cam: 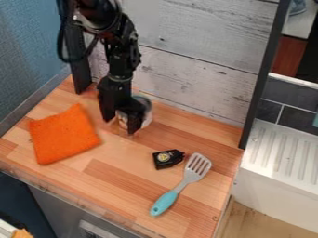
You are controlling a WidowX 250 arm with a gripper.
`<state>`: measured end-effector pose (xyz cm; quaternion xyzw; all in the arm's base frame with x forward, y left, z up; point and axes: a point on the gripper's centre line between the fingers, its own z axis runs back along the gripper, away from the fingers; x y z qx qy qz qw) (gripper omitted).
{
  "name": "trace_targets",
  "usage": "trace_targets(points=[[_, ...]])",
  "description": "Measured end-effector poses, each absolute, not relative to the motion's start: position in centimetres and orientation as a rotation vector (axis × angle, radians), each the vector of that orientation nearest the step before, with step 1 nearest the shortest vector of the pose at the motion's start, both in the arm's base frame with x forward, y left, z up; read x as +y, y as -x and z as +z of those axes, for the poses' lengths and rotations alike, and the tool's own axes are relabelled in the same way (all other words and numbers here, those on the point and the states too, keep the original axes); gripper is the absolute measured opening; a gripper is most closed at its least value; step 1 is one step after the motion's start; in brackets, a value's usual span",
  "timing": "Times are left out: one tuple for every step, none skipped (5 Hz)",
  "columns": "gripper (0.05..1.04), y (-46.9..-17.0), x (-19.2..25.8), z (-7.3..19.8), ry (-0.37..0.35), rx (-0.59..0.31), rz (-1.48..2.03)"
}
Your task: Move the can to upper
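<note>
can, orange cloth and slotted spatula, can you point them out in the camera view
Can (148,111): camera view, on its visible side.
Orange cloth (64,135): camera view, near the middle of its upper surface.
Slotted spatula (164,203): camera view, on its turquoise handle.

Looks down at a slant from high in front of the wooden counter (118,158), facing the whitewashed plank wall (192,32) at the back. Set askew to the front edge (81,200), aslant in the view toward the lower right. Near enough to spread the wooden counter over the middle of the view, yet far enough back to take in the blue wall (31,46) at the left, the white ridged drainboard (282,153) at the right and the grey cabinet front (59,209) at the lower left
</note>
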<state>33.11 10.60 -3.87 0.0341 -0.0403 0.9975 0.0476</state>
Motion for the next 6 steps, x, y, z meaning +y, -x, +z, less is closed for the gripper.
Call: trace_targets(points=[[0.999,-34.1,10.8,-3.7,-0.094,-0.122,3.045],[0.999,-34.6,10.9,-3.4,-0.078,-0.122,3.037],[0.999,-33.4,10.7,-3.2,-0.104,-0.131,3.03],[0.999,-32.9,10.4,0.6,0.063,-0.166,3.044],[0.999,-32.0,10.7,3.3,0.091,-0.231,3.038],[0.999,-32.1,10.8,3.4,0.103,-0.234,3.042]])
